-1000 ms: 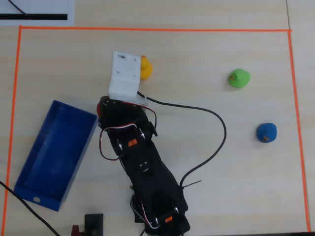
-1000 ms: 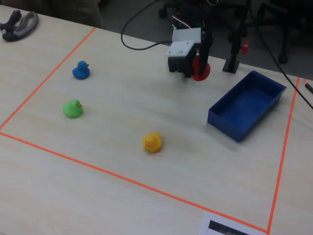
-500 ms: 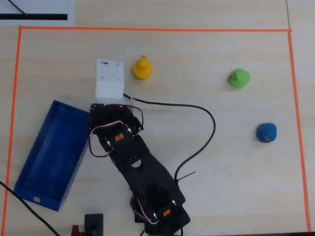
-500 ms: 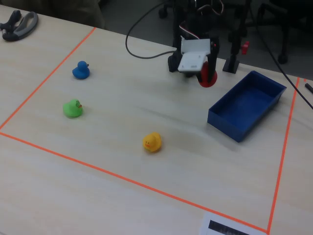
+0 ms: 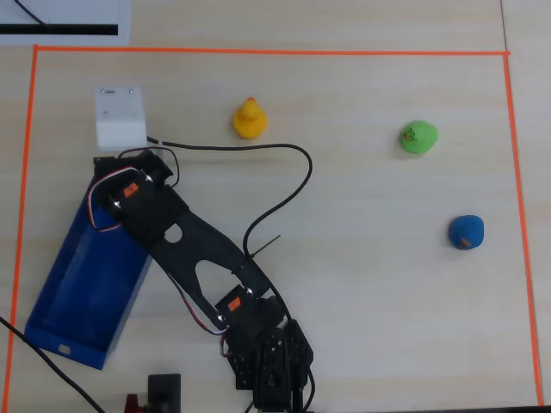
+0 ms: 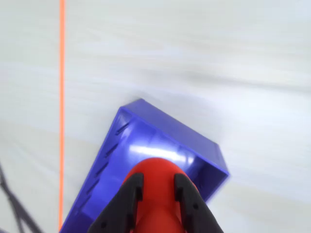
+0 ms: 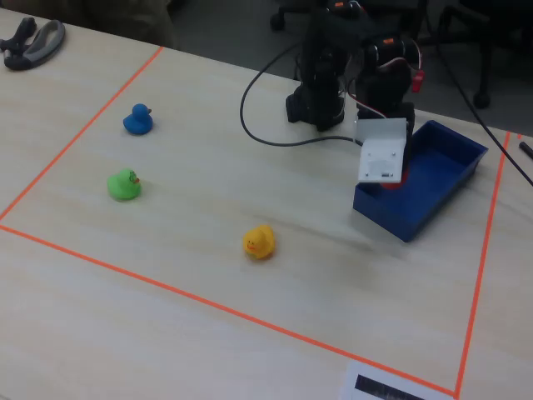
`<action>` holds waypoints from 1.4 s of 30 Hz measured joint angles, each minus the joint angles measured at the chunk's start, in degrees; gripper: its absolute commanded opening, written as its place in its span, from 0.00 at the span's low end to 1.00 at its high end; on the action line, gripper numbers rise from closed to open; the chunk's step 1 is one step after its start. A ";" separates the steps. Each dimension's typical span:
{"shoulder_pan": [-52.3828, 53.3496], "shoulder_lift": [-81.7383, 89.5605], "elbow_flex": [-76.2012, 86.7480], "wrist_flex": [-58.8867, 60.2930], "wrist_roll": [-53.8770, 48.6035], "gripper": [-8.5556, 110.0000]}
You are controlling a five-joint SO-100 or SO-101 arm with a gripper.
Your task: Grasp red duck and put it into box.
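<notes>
My gripper (image 6: pixel 156 180) is shut on the red duck (image 6: pixel 156 167), with a black finger (image 6: pixel 127 196) on each side of its glossy body. It holds the duck just above one short end of the blue box (image 6: pixel 146 138). In the fixed view a bit of the red duck (image 7: pixel 391 181) shows under the white wrist block (image 7: pixel 383 150), over the near end of the box (image 7: pixel 441 171). In the overhead view the box (image 5: pixel 82 284) lies at the left. There the arm and the white block (image 5: pixel 120 116) hide the duck and the fingers.
A yellow duck (image 5: pixel 249 119), a green duck (image 5: pixel 418 137) and a blue duck (image 5: pixel 466 231) sit on the table, away from the box. Orange tape (image 5: pixel 258 52) frames the work area. A black cable (image 5: pixel 288 185) loops across the table from the arm.
</notes>
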 measured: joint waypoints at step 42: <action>-11.43 -12.57 18.37 -13.18 6.50 0.30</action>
